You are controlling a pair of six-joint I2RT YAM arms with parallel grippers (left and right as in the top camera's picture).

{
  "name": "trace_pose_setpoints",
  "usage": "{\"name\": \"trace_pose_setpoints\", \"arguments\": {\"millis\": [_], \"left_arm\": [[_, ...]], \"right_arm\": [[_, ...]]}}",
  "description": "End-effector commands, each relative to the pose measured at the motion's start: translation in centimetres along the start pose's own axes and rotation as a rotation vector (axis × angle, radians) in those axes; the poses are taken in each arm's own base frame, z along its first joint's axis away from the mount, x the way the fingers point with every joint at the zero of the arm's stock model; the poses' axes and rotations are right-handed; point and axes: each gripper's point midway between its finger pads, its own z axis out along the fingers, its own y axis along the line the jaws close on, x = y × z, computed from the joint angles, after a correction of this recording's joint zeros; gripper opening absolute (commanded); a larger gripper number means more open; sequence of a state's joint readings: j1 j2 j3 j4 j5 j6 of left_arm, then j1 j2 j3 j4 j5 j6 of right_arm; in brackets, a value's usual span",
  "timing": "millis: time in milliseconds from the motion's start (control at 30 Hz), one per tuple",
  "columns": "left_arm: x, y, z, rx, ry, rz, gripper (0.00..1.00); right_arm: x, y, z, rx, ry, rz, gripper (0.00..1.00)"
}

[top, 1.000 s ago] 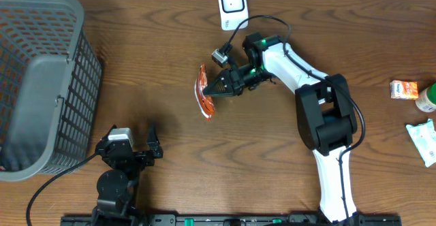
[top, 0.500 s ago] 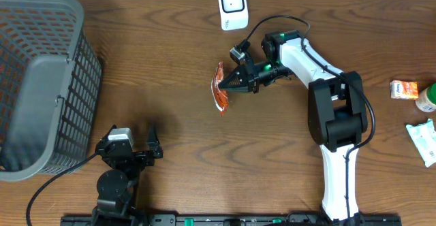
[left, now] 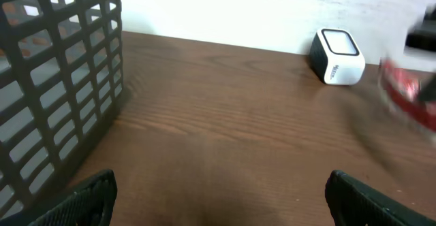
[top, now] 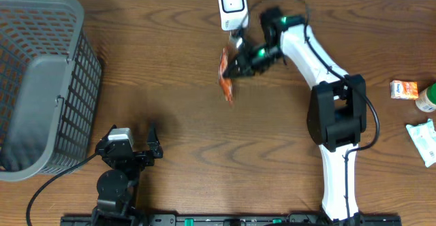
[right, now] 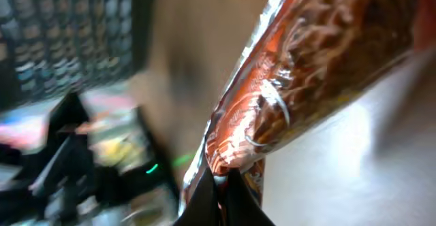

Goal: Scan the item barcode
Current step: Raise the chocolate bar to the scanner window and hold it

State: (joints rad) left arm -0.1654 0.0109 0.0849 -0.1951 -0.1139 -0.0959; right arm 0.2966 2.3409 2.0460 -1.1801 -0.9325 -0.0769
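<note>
Orange snack packet (top: 225, 81) hangs in the air over the table (top: 170, 69), just below and slightly left of the white scanner (top: 231, 5) at the table's far edge. It is near the scanner but not touching it. The right gripper (top: 235, 68) is clamped on the packet's top seam with its 2 fingers pressed together. In the right wrist view the dark fingertips (right: 216, 188) pinch the crimped edge of the shiny packet (right: 300, 76), which shows a red-orange print; that view is heavily blurred, so no barcode can be made out. From the left wrist camera the packet (left: 407, 98) appears as a red smear to the right of the scanner (left: 337, 56), whose window faces up and toward the camera.

The left gripper (top: 155, 144) hangs well above the near left of the table, spread wide with nothing between its fingers. In its own view the 2 fingertips (left: 85, 195) stand far apart at the lower corners, over bare wood. A grey basket (top: 87, 69) stands at the left edge, its grid wall (left: 61, 83) close to that gripper. At the far right lie a small orange box (top: 404, 89), a green-topped bottle (top: 427, 98) and a white pouch (top: 426, 141).
</note>
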Motion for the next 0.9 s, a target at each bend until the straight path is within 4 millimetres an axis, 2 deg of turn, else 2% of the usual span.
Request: {"name": "trace_pose_setpoints", "arguments": {"millis": [0,100,300,500,733,867], "left_arm": [[1.2,0.3,0.2,-0.011,0.033,0.021,0.98],[1.2,0.3,0.2,-0.011,0.033,0.021,0.98],[1.2,0.3,0.2,-0.011,0.033,0.021,0.98],[1.2,0.3,0.2,-0.011,0.033,0.021,0.98],[1.2,0.3,0.2,-0.011,0.033,0.021,0.98],[1.2,0.3,0.2,-0.011,0.033,0.021,0.98]], "right_arm": [[-3.7,0.2,-3.4,0.228,-0.108,-0.096,0.01],[-5.9,0.2,-5.2,0.329,-0.184,-0.163,0.01],[-10.4,-3.5,-8.1,0.626,-0.34,-0.238,0.01],[-15.0,-3.7,-9.3,0.705,-0.491,-0.388,0.01],[-19.7,-5.9,-8.5,0.783,-0.644,-0.481,0.01],[-21.5,-6.7,-8.3,0.829,-0.717,-0.526,0.01]]}}
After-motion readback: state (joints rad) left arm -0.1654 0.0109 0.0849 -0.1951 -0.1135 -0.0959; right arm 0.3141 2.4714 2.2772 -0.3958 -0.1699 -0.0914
